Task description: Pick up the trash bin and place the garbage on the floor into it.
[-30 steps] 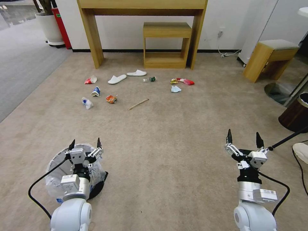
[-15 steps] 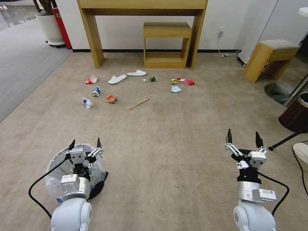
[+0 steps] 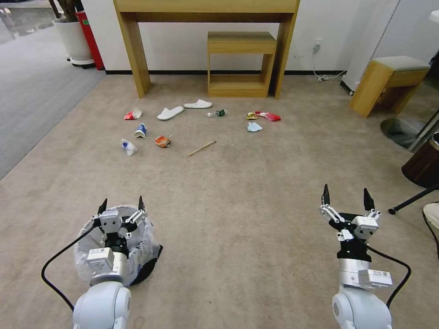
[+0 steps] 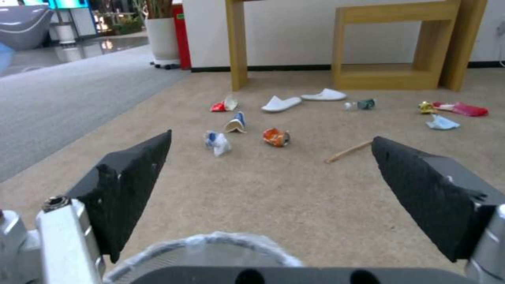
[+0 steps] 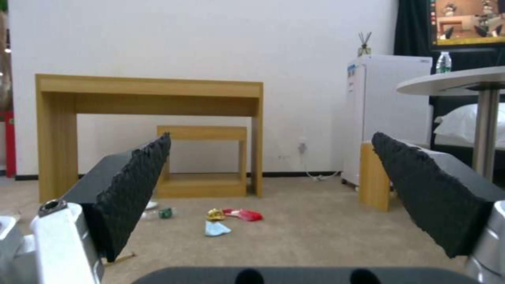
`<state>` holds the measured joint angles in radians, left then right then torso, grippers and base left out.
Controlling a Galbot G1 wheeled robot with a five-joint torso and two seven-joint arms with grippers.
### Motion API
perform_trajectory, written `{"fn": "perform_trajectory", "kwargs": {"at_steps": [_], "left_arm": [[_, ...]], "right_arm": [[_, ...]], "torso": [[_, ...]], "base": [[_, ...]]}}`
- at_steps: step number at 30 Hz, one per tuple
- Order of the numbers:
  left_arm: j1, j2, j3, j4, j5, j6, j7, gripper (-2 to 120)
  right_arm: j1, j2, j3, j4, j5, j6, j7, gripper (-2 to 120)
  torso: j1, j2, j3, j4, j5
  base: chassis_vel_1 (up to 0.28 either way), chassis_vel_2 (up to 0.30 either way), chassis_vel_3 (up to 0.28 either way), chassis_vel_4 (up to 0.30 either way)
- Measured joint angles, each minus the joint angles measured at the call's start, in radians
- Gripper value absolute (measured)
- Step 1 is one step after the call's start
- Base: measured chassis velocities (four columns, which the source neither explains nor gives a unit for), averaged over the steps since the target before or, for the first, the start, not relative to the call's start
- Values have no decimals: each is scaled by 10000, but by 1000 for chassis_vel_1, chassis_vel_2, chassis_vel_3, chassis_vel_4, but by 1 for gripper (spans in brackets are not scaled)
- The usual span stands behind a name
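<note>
The trash bin [image 3: 84,253], black with a crinkled clear bag over its rim [image 4: 210,242], stands on the beige floor [image 3: 238,196] right under my left gripper [image 3: 121,203], which is open above the rim. My right gripper [image 3: 346,194] hangs open over bare carpet at the right. The garbage lies farther ahead: a red-white cup [image 3: 132,114], a blue cup [image 3: 141,131], an orange can [image 3: 162,141], a crumpled plastic piece [image 3: 128,146], a wooden stick [image 3: 201,148], a small bottle [image 3: 216,113], wrappers [image 3: 270,116], white paper [image 3: 254,127] and two white slippers [image 3: 170,113].
A wooden desk [image 3: 137,55] with a low stool [image 3: 240,43] under it stands at the wall behind the litter. A padded wooden stool [image 3: 388,82], a brown bin [image 3: 423,167] and a black stand leg [image 3: 411,201] are at the right. Grey carpet [image 3: 36,91] lies left.
The whole picture has slid a little to the right, so the camera has moved. Both grippers hold the same open pose, and the bin sits more squarely under the left one.
</note>
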<state>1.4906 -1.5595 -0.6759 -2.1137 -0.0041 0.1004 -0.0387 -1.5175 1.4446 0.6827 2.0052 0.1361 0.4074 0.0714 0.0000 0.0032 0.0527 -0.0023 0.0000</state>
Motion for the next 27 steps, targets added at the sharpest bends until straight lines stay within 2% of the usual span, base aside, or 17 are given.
{"fn": "perform_trajectory", "kwargs": {"at_steps": [27], "left_arm": [[79,13,-10,-53,-2,-67,-19,100]], "right_arm": [[-130,66,56,20,-84,317,-79,98]], "torso": [[0,0,-1,0,0]], "base": [[96,95,-96,-98]]}}
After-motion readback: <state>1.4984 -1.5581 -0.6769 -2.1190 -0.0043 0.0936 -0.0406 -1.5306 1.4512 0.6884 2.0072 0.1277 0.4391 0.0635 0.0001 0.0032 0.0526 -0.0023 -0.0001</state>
